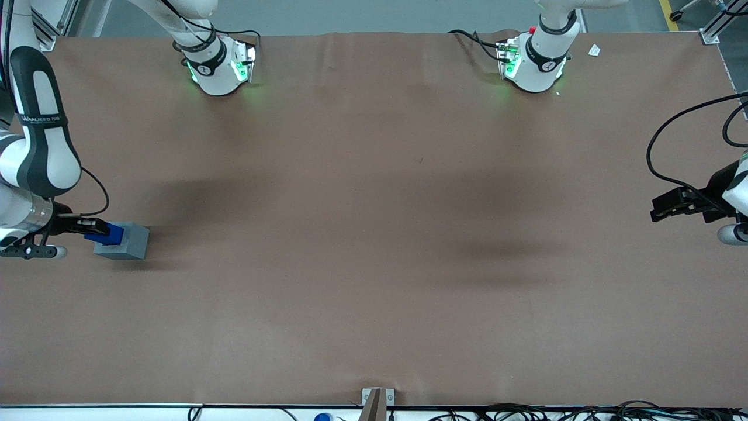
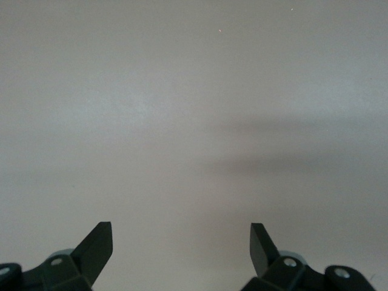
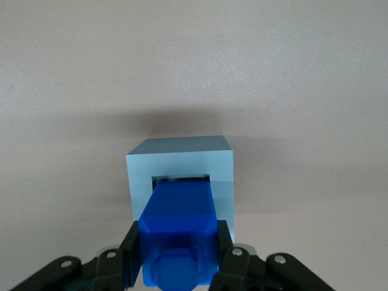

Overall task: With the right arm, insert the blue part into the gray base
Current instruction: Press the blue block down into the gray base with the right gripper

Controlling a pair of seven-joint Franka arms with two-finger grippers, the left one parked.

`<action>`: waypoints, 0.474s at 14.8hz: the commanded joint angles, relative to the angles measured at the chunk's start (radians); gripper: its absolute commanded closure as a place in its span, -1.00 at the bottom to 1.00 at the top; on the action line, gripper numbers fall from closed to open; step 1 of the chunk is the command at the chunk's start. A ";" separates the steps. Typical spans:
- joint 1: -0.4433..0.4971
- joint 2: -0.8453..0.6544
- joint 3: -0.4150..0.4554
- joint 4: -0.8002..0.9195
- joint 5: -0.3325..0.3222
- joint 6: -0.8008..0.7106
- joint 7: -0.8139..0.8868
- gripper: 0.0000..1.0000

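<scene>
The right arm [image 1: 35, 146] reaches in at the working arm's end of the brown table [image 1: 374, 234], much of it cut off by the frame edge in the front view. Its black gripper [image 1: 87, 229] is clamped on the blue part [image 1: 108, 234], one finger [image 3: 130, 254] pressed against each side. The blue part sits with its leading end entering the square recess of the gray base [image 1: 125, 242], which hangs above the table. In the right wrist view the blue part [image 3: 179, 233] hides most of the recess of the gray base [image 3: 182, 163]; how deep it sits cannot be told. The stub faces the wrist camera.
</scene>
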 commanded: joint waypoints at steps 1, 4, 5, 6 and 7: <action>-0.017 0.007 0.014 -0.010 -0.013 0.003 0.002 0.58; -0.017 0.005 0.014 -0.012 -0.013 0.000 0.002 0.58; -0.017 0.005 0.014 -0.022 -0.013 0.000 0.002 0.58; -0.016 0.004 0.014 -0.027 -0.013 0.000 0.004 0.58; -0.016 0.004 0.014 -0.028 -0.013 0.000 0.004 0.58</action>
